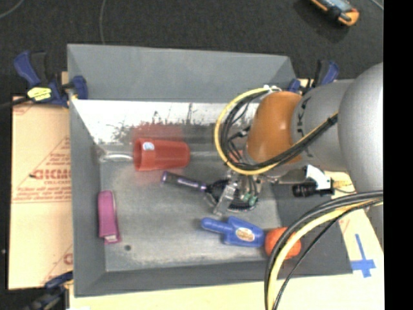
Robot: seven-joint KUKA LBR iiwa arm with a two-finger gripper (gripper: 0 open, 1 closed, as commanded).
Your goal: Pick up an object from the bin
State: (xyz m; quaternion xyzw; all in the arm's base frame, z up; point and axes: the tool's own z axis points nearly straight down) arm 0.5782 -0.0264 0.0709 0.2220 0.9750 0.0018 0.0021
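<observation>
The arm comes into the bin from 3 o'clock. Its thick grey body lies across the right rim, and the wrist bends down under an orange cover ringed by loops of yellow and black cables. Below the cover the pincer points down at the bin floor, a little toward 3 o'clock of the floor's middle. It stands at the dark end of a purple-handled tool that lies flat, with its handle running out toward 9 o'clock of the pincer. Whether the pincer is open or closed, and whether it has hold of that tool or anything else, I cannot tell. A red cup lies on its side at 11 o'clock against the back wall. A pink stapler-like piece rests at 9 o'clock near the left wall, well apart from the rest. Near the pincer at its 6 o'clock lies a blue toy, and a small orange thing lies just beside the toy's right end.
</observation>
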